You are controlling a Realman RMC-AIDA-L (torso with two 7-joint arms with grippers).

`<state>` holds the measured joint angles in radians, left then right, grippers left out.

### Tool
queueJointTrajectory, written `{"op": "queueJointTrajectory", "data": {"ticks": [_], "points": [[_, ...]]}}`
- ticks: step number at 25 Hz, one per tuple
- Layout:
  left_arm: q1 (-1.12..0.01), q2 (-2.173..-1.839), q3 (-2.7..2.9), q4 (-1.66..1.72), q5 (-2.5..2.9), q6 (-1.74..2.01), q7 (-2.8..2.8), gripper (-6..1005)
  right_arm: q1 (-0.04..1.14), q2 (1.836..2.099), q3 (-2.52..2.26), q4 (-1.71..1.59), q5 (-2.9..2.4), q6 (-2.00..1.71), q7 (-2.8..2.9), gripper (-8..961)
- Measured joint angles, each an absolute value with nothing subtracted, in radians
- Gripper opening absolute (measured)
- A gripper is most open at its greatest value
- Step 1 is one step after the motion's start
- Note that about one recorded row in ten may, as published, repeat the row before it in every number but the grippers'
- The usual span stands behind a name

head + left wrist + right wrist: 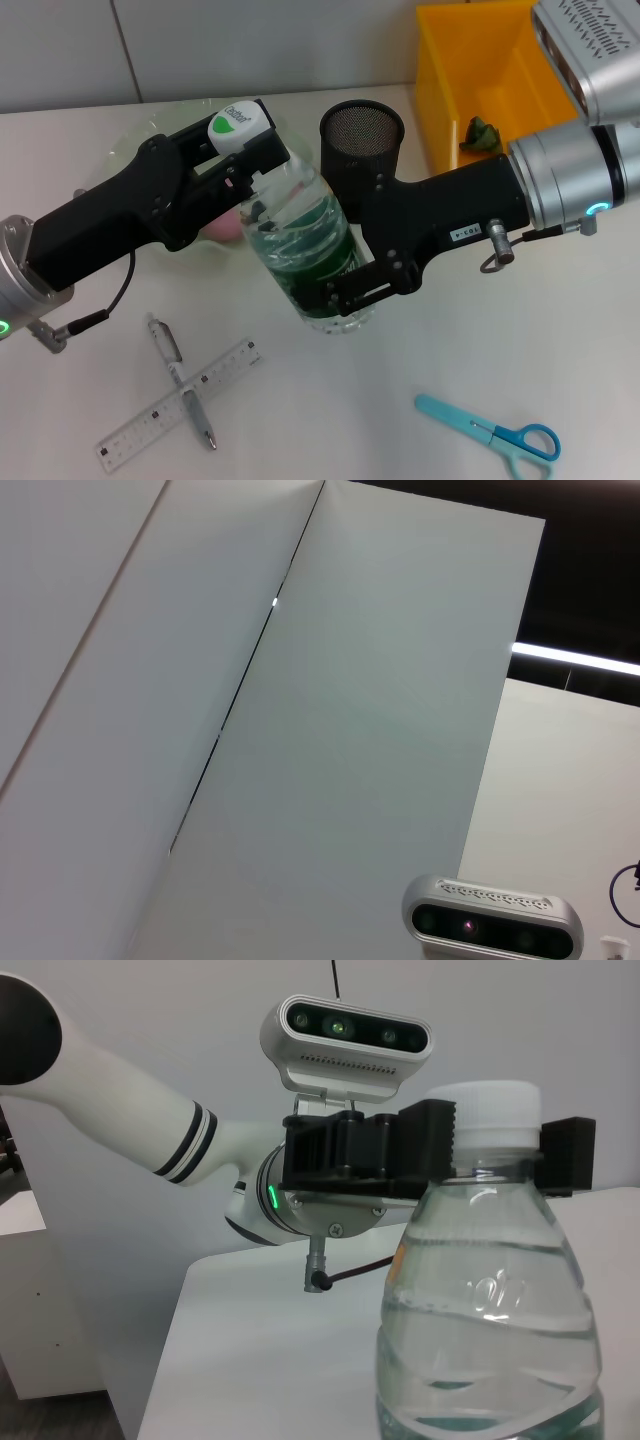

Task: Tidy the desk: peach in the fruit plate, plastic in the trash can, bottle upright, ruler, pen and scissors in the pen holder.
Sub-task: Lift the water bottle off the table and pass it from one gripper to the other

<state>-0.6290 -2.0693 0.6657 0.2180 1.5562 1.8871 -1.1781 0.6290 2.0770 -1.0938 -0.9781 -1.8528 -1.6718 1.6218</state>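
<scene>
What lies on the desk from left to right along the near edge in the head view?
Ruler with the pen crossed over it → scissors.

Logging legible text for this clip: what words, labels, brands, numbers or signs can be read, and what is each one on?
Only the bottle cap reads clearly.
Bottle: cap sticker has a green mark and the dark word "Cestbon"; embossed lettering on the shoulder in the right wrist view is unreadable.
Right gripper: small white tag with dark characters, too small to read.
Ruler: graduation marks only, numbers too small.
Scissors, pen: no text visible.
</scene>
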Motion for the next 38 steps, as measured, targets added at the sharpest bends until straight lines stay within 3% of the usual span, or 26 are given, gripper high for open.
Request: {"op": "queueJointTrajectory", "data": {"ticks": [38], "points": [[-0.629,-2.065,0.666,0.221,1.554,1.863,-1.182,439,0.643,2.074,-1.083,-1.024,-1.854,-1.674,1.666,772]]}}
